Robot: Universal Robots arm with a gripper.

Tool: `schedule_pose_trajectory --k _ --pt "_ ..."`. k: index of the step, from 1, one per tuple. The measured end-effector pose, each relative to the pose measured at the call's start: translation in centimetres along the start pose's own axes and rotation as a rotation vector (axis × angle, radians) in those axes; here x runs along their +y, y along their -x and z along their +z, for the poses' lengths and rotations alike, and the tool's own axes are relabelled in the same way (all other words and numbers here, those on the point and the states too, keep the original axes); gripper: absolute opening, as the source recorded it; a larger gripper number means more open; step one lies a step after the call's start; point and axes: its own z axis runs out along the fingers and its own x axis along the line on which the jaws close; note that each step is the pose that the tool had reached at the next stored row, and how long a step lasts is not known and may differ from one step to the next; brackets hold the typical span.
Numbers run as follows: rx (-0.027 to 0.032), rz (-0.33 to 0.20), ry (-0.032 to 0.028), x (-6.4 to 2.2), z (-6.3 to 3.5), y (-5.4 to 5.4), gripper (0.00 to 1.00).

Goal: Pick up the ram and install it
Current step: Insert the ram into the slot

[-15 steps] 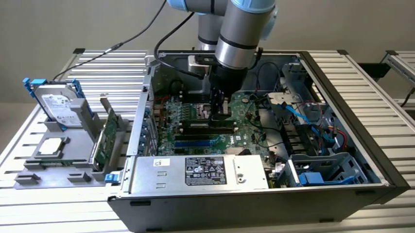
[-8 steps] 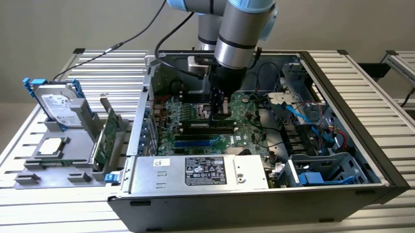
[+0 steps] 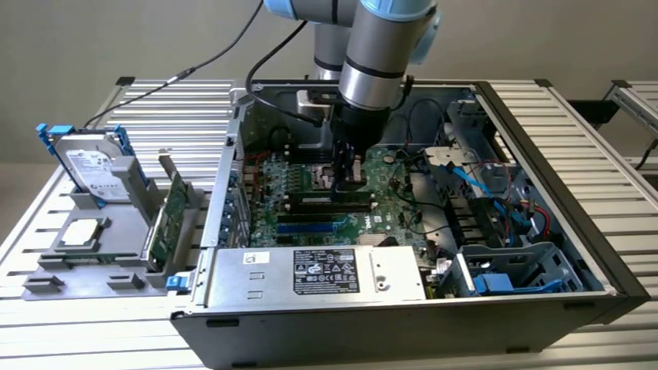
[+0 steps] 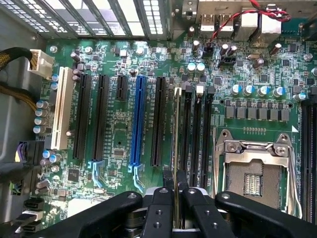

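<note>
The gripper [image 4: 175,177] is closed on the ram [image 4: 177,131], with one finger on each flat side of the stick. The ram stands on its edge and runs along the black memory slots [image 4: 197,134] of the motherboard [image 4: 116,134], on the side of that group that is away from the processor socket [image 4: 252,173]. Whether it is already in a slot or only just above one cannot be told. In the exterior view the arm reaches down into the open computer case [image 3: 231,154]. The risk here is probably the alignment. If the stick is a little tilted or shifted sideways, it can land on the wall of the slot instead of entering, and pressing then could bend it or damage the contacts. An uneven push may seat one end only, and closed latches could also block it.
</note>
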Motion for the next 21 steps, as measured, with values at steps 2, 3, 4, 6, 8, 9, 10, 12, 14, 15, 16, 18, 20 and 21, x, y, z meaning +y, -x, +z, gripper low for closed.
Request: schedule_pose_trajectory --k 2,3,4,6,8,9,10,12,14,15,16,18,20,21 --pt "0.0029 0.000 -0.0003 0.01 0.02 0.01 0.14" --pt "0.0044 0.000 -0.0006 0.01 0.02 0.02 0.14" --pt "0.0060 0.000 -0.0011 0.01 0.03 0.03 0.14" --pt "0.0088 0.001 -0.0028 0.01 0.06 0.09 0.14" --pt "0.0122 0.001 -0.0060 0.00 0.08 0.15 0.14" --pt "0.0136 0.001 -0.0073 0.01 0.09 0.17 0.14" --pt "0.0153 0.001 -0.0084 0.01 0.11 0.19 0.14" --pt "0.0193 0.002 -0.0098 0.03 0.13 0.21 0.14" --pt "0.0218 0.003 -0.0104 0.08 0.16 0.24 0.14" --pt "0.0227 0.003 -0.0104 0.11 0.17 0.26 0.14" --pt "0.0233 0.003 -0.0105 0.14 0.17 0.29 0.14" --pt "0.0236 0.003 -0.0106 0.19 0.19 0.37 0.14" --pt "0.0238 0.003 -0.0106 0.23 0.19 0.44 0.14" --pt "0.0238 0.003 -0.0107 0.24 0.19 0.47 0.14"
